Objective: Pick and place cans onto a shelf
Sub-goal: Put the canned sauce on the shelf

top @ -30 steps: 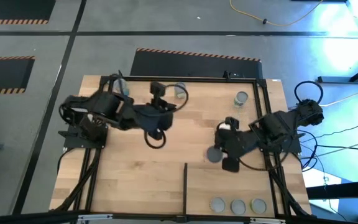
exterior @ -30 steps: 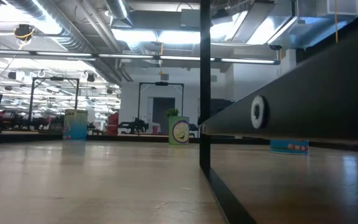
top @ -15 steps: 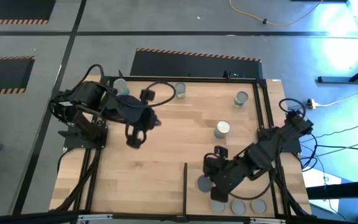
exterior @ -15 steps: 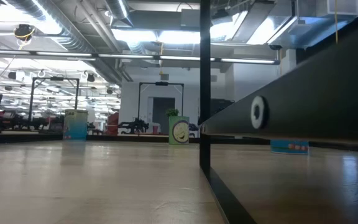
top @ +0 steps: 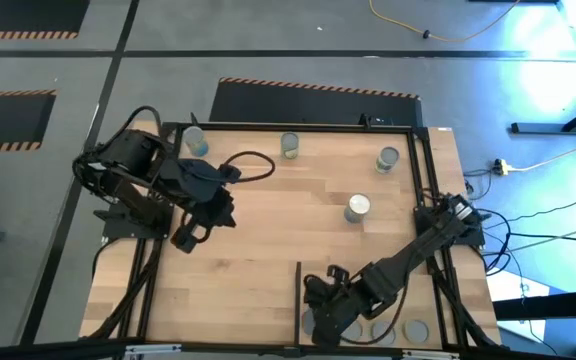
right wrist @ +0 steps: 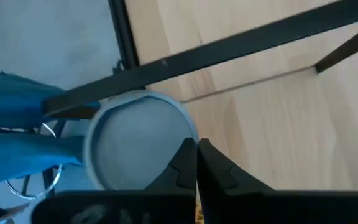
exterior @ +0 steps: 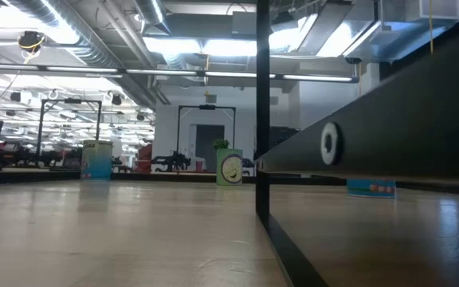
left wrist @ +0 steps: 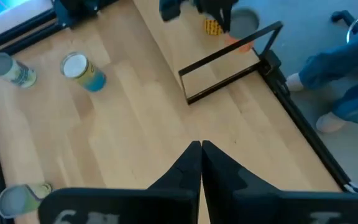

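My right gripper [top: 320, 322] reaches down to the near end of the shelf [top: 368, 290], just right of the black divider bar [top: 298, 285]. It is shut at a can with a grey top [right wrist: 138, 146] and an orange-yellow side [left wrist: 211, 26]. Three more cans [top: 415, 330] stand on the shelf by the near edge. Several cans stand on their bases farther off: a white-topped one [top: 357, 207] mid-table and three along the far edge [top: 290, 146]. My left gripper [top: 218, 212] hangs shut and empty over the table's left half [left wrist: 201, 149]. My right gripper's shut fingertips [right wrist: 188, 163] meet the can at the rim of its top [right wrist: 189, 138], on one side of the can. The fingers slant down from the table's far right. They hide how the rim is gripped. Whether the can's base rests on the shelf, I cannot tell.
A black frame [top: 425, 180] runs around the table. A person in blue clothing [left wrist: 347, 81] stands just beyond the near edge, close to the shelf. In the low view the divider bar [exterior: 263, 143] fills the right half, with cans [exterior: 229, 169] far behind it. Bare wood lies mid-table.
My right gripper has swept from the middle right of the table toward the near edge and down, taking the grey-topped can along to the shelf beside the divider. My left gripper has drawn back toward the table's left edge and turned.
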You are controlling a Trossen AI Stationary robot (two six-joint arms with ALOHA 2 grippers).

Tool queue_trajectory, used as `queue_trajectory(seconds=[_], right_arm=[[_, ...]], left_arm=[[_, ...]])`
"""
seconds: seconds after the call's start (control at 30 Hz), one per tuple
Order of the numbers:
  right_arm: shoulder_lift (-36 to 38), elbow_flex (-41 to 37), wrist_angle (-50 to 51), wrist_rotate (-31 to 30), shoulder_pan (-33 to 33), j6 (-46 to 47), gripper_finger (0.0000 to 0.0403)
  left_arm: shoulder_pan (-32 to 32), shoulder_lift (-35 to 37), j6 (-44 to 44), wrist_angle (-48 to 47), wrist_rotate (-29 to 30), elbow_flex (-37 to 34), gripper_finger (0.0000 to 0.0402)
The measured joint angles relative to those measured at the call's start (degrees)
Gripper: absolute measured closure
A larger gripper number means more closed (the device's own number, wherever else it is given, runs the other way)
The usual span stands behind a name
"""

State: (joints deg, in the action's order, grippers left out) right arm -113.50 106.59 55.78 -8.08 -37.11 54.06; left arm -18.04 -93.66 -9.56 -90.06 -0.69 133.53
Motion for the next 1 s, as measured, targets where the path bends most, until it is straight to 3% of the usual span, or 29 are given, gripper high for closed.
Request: queue_trajectory(seconds=[0.87,1.0], right_arm=[[-7.7,0.0,0.6,2.6,-0.7,1.4,0.0402],[-7.7,0.0,1.8,2.7,-0.7,1.4,0.0385]], left_arm=[[-2.4,1.8,0.3,0.0,1.4,-0.1,0.0395],[-2.4,1.8,0.4,0.0,1.4,-0.1,0.0395]])
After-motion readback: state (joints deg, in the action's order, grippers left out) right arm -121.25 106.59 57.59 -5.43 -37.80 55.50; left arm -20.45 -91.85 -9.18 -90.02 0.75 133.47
